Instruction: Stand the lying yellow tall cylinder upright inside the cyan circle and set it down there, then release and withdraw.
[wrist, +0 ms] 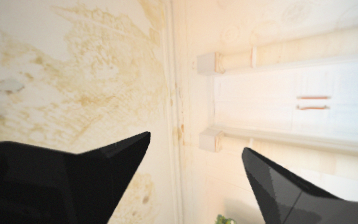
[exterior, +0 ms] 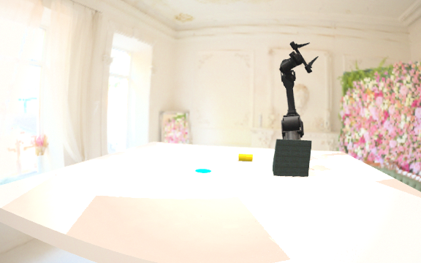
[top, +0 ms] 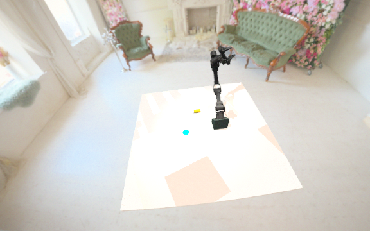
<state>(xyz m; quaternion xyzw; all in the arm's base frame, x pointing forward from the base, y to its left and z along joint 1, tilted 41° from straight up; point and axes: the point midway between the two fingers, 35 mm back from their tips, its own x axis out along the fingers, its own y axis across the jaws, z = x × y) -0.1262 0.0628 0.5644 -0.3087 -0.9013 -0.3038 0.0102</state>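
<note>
Pale peach patches (exterior: 174,228) mark the near end of the white table (exterior: 86,183) in the exterior view, a large one closest to the camera and smaller ones toward the far and right edges. Beyond them, the dark green base block (exterior: 291,158) of the arm (exterior: 290,95) stands on the table top, with the black arm rising almost straight up from it. High above, the gripper (exterior: 307,55) is tilted upward toward the ceiling, its fingers spread wide with nothing between them; the wrist view shows only the two black fingertips against stained ceiling plaster and a wall cornice.

The yellow tall cylinder (exterior: 245,157) lies on its side on the table, just to the left of the base block in the exterior view and well below the gripper. It is a short-looking, plain bright yellow piece with its long axis running left to right. The cyan circle (exterior: 203,170), a flat disc on the table, sits nearer the camera and further left, apart from the cylinder. Nothing stands between the two.

Around the table, the top view shows a green armchair (top: 133,42), a green tufted sofa (top: 262,38) before a wall of pink flowers (top: 320,29), and a pale fireplace (top: 201,19)
</note>
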